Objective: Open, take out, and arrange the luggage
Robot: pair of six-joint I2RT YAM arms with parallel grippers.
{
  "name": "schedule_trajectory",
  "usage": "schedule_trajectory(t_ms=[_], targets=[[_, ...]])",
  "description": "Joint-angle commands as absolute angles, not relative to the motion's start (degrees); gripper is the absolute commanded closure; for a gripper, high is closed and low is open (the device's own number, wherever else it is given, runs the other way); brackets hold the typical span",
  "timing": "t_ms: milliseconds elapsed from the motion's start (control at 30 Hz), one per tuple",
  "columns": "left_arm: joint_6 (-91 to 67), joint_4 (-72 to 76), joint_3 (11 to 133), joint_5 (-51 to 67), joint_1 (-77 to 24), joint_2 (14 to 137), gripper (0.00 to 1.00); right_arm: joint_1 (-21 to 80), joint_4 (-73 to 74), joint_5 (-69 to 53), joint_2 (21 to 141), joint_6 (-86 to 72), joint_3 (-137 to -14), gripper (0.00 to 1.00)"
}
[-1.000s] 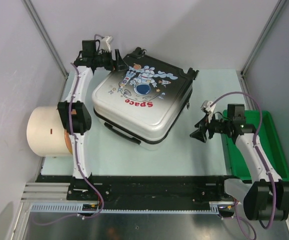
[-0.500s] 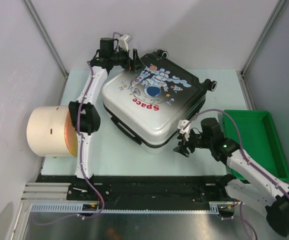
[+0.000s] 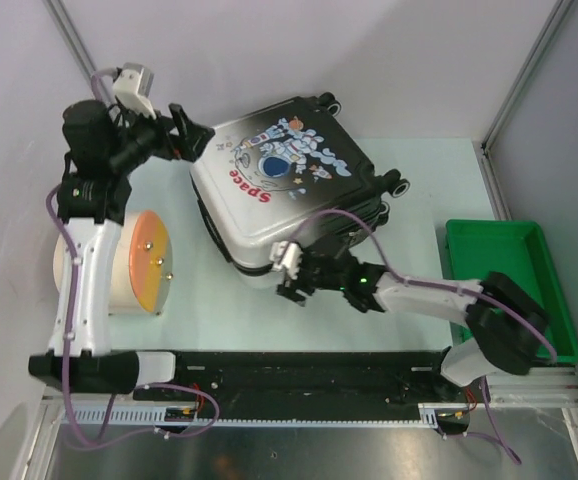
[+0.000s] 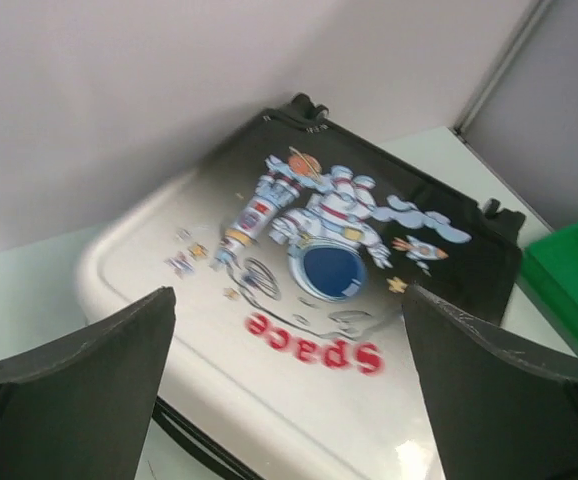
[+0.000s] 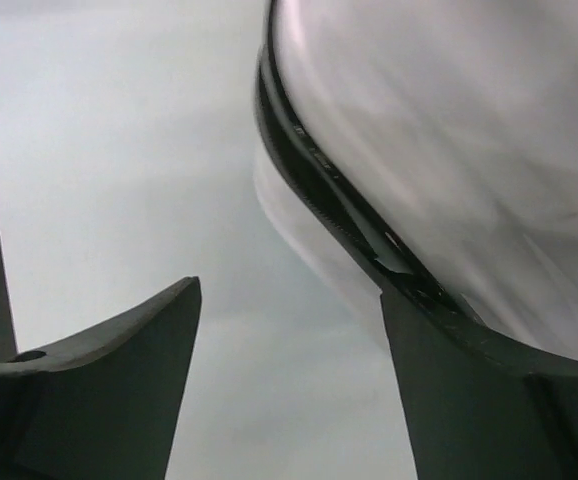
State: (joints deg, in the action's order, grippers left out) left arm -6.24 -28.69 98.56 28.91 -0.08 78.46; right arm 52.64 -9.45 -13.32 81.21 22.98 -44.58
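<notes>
One luggage [image 3: 279, 190] is laid shut on the table [image 3: 419, 180], picture side up. The right gripper [image 3: 291, 275] is held with jaws spread wide just by its near corner, likely so the dark seam [image 5: 339, 200] can be reached. The left gripper [image 3: 184, 135] is spread wide too, raised near its far left corner, with nothing touched.

The luggage [image 3: 284, 185] is a small hard-shell case, white at its near-left end fading to black at its far-right end, with a cartoon astronaut and red "Space" lettering on the lid. It lies shut and flat, print upward, a dark zip seam running round its side. It sits askew at the far middle of the table [image 3: 219, 300], black wheels pointing far-right.
</notes>
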Motion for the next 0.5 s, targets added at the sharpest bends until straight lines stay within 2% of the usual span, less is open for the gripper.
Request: schedule_trajectory(t_ms=[0, 67, 167, 200, 300, 467], targets=[[-6.17, -28.48, 89.57, 30.81, -0.62, 76.65, 0.00, 58.00, -27.00, -3.62, 88.67, 26.71, -59.04, 0.18], [-5.54, -28.39, 87.20, 34.26, -0.62, 74.36, 0.00, 57.84, -21.21, -5.77, 87.20, 25.77, -62.99, 0.17], [-4.22, -28.39, 84.83, 39.72, -0.62, 71.55, 0.00, 51.35, -5.93, -15.94, 79.30, 17.01, -63.19, 0.15], [-3.52, -28.39, 84.21, 40.77, -0.70, 70.85, 0.00, 46.37, 3.33, -18.26, 77.54, 15.14, -63.02, 0.14], [-2.12, -28.39, 82.09, 42.19, -1.58, 69.00, 0.00, 35.21, 13.41, -24.43, 70.16, 10.47, -58.57, 0.13], [-0.18, -28.13, 79.90, 40.00, -5.35, 68.81, 0.00, 23.13, 6.70, -22.41, 57.41, 6.51, -42.83, 0.17]])
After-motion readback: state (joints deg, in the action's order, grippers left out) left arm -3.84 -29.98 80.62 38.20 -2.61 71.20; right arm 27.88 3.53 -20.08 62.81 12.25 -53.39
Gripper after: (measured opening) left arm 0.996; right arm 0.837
